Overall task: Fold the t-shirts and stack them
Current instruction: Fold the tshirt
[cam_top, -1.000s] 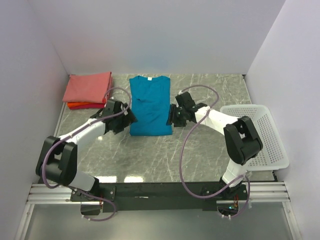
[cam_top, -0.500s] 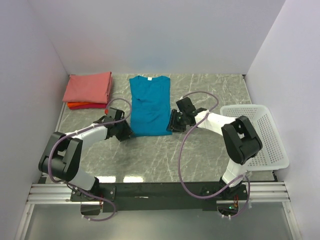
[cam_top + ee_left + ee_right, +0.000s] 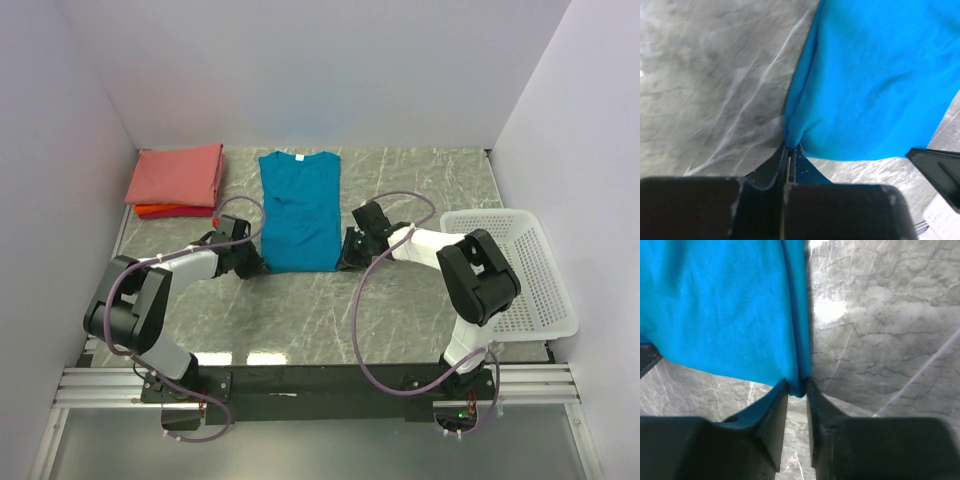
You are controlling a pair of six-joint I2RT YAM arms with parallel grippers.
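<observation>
Within the last second both arms have come down low and moved toward the near edge of the teal t-shirt (image 3: 300, 210), which lies flat in the middle of the tabletop (image 3: 400, 310), neck label to the far side. The left hand (image 3: 789, 150), spread before, is now pressed together and pinches the near-left corner of the cloth. The right hand (image 3: 797, 390) has narrowed as well. Its fingers (image 3: 775, 412) stand on both sides of the near-right corner, but it cannot be told if they already press it firmly.

This probably means the grasp for the next fold is almost ready, likely lifting the near hem toward the collar. The shirt is not yet stacked.

The tabletop is grey with marble-like veins and looks smooth, so the cloth should slide easily. At the far left the salmon-pink t-shirt (image 3: 180, 172) lies folded on the orange-red t-shirt (image 3: 158, 211). A white mesh basket (image 3: 520, 270) stands at the right. Plain pale walls (image 3: 320, 70) close the space on three sides.
</observation>
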